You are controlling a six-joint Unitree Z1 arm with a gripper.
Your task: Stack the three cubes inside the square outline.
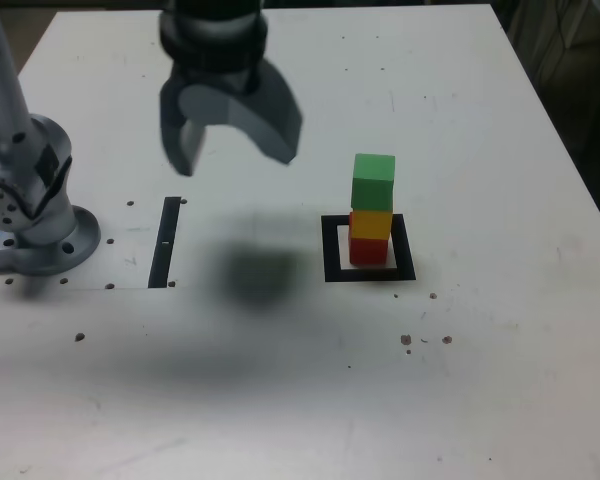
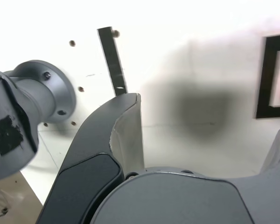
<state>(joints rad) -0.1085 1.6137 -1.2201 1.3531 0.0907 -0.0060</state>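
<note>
Stack [image 1: 371,210] stands green over yellow over red inside black square [image 1: 404,250]. Your gripper [image 1: 234,162], fingers spread and empty, hangs well apart. Stacking looks complete; next move: retreat, avoiding tower.

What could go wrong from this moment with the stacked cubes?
The green cube sits on the yellow cube, over the red cube: a tall, narrow stack that a bump might topple. The gripper is open and raised nearby; swinging toward the stack, it could knock it.
</note>
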